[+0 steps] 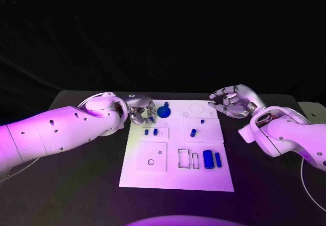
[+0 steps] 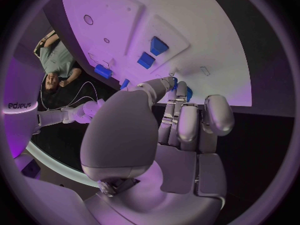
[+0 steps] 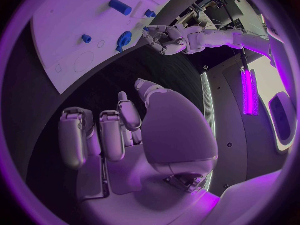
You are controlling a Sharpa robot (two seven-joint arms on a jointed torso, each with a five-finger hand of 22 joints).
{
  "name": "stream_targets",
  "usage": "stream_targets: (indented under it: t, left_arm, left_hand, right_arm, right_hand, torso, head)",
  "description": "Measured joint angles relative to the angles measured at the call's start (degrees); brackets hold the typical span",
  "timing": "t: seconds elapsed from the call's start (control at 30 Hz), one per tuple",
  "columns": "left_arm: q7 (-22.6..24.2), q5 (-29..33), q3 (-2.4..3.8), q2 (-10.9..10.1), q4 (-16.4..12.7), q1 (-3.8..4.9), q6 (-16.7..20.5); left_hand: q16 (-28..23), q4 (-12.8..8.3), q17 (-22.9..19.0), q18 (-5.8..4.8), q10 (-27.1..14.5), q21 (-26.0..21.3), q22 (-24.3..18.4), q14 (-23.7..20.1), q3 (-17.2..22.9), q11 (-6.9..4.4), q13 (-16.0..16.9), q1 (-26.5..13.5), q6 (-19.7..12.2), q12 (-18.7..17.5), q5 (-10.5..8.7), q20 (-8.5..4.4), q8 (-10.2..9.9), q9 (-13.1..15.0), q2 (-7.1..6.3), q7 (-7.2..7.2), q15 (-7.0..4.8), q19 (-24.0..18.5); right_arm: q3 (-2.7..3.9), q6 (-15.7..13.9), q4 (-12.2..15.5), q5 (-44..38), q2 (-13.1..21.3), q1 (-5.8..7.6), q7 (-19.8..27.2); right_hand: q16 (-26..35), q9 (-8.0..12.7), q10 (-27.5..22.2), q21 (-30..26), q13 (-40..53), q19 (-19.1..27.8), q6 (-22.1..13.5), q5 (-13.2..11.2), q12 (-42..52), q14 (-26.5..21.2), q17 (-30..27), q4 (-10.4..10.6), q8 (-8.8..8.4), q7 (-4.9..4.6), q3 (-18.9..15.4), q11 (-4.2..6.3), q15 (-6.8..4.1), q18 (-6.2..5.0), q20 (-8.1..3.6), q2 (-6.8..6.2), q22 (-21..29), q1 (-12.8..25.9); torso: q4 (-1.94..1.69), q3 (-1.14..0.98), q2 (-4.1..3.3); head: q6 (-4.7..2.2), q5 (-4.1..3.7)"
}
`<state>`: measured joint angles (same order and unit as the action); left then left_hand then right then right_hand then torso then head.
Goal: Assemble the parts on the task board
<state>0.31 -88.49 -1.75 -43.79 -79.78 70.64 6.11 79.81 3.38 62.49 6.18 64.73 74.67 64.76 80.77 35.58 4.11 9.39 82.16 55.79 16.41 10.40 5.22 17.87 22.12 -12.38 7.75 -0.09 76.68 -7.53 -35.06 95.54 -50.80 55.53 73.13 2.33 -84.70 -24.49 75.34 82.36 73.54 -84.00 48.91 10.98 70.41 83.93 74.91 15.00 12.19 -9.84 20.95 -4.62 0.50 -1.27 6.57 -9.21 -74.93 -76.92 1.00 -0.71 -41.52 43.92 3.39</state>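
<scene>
We judge the pick-up step is in hand: our left robot hand point(image 1: 141, 113) hovers at the board's point(image 1: 173, 181) eleven-o'clock corner, fingers curled, touching a small blue peg; a grip we cannot tell. Our right robot hand point(image 1: 231, 101) waits at one o'clock, curled, empty. Next comes a firm pinch. The right wrist view shows the round blue part point(image 3: 124, 39) clear of the fingers.

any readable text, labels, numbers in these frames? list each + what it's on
"sharpa", seen mirrored/upside down: printed on the robot's white arm in the left wrist view.
Task board: outlines and recesses but no legible print in the head view.
Blue parts: no markings readable.
Left hand and right hand: no legible labels.
Nothing else can be read.
</scene>
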Motion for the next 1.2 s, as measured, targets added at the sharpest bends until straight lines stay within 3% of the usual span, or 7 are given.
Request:
stream_targets:
  t: [1.2]
  left_arm:
    - [0.06, -0.23, 0.00, 1.42, 1.26, -0.68, -1.46]
  left_hand:
    - [0.00, 0.00, -0.14, 0.00, 0.20, 0.00, 0.00, 0.00, -0.01, 0.20, -0.05, 0.00, -0.01, -0.26, 0.00, 0.00, -0.38, -0.15, 0.00, 0.00, 0.00, 0.00]
  right_arm:
    - [0.00, 0.00, 0.08, 0.00, 0.05, -0.01, 0.02]
  right_hand:
    - [0.00, 0.00, 0.00, 0.00, 0.00, 0.00, 0.00, 0.00, 0.00, 0.00, 0.02, 0.17, 0.21, 0.00, 0.17, 0.00, 0.00, 0.00, 0.00, 0.00, 0.02, 0.00]
  torso:
    - [-0.03, 0.06, -0.03]
  head:
    - [0.18, -0.10]
